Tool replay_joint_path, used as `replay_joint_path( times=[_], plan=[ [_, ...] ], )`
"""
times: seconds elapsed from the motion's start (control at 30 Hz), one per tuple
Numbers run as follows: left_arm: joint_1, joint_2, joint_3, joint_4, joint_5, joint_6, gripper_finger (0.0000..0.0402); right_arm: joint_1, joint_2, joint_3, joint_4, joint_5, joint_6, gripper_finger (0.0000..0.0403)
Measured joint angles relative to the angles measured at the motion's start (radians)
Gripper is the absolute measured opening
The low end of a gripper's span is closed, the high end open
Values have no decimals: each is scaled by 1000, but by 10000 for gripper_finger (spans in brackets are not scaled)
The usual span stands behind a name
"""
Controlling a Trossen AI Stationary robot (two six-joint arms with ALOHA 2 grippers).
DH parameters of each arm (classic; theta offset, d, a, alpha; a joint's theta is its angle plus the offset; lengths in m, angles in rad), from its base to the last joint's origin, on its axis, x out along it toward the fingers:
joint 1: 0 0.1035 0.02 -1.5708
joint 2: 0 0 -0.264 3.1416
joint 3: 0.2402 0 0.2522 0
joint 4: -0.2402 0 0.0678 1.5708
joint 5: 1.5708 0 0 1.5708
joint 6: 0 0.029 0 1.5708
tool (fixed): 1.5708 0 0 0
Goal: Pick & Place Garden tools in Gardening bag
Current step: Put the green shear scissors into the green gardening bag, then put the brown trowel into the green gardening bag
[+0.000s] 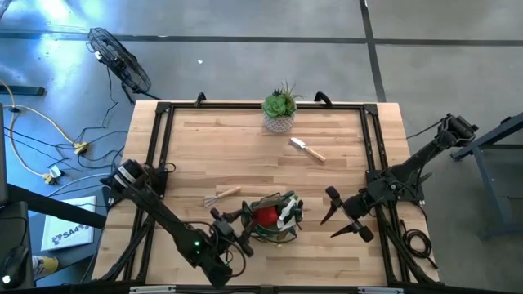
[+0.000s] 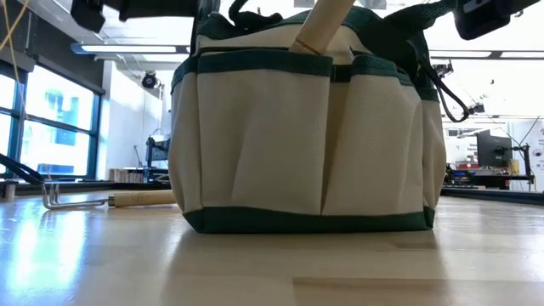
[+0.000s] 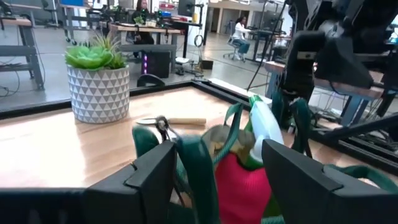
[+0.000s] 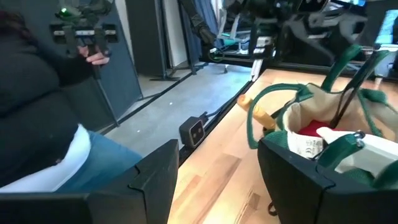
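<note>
The olive-and-tan gardening bag (image 1: 276,217) stands upright on its base near the table's front middle. In it are a red cone piece (image 3: 239,186), a green-and-white piece (image 3: 263,123) and a wooden handle (image 2: 323,24) sticking up. My left gripper (image 1: 237,227) is level at the bag's left rim and open. Its fingers stand on either side of a green loop handle (image 3: 200,168). A wooden-handled rake (image 1: 222,196) lies flat left of the bag. A trowel (image 1: 307,149) lies flat farther back. My right gripper (image 1: 340,217) waits open to the bag's right.
A spiky green plant in a white pot (image 1: 280,109) stands at the table's far edge, middle. A black frame (image 1: 160,139) borders the table. A person (image 4: 43,112) sits beside the table in the right wrist view. Bare wood (image 1: 245,147) lies between pot and bag.
</note>
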Motion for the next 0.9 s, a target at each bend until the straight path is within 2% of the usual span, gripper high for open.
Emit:
replay_joint_path(
  times=[0.13,0.2,0.27,0.4,0.5,0.57,0.63,0.73,0.9],
  plan=[
    [0,-31,0,3,-5,36,229,1,0,0,-3,-11,0,211],
    [0,-47,0,3,-6,51,230,1,-1,0,-8,20,2,211],
    [0,-64,0,4,-6,67,230,1,-15,0,-51,103,46,211],
    [0,-100,0,8,-6,99,230,-18,-77,0,-238,355,135,211],
    [0,-123,0,8,-6,121,230,-65,-124,0,-422,543,240,211],
    [0,-134,0,8,-6,140,230,-123,-140,0,-525,604,306,211],
    [1,-141,0,9,-6,157,230,-200,-140,0,-608,609,340,209],
    [8,-142,0,18,-18,184,230,-345,-122,0,-653,537,327,197],
    [13,-142,0,50,8,251,230,-593,-65,0,-632,296,276,169]
  ],
)
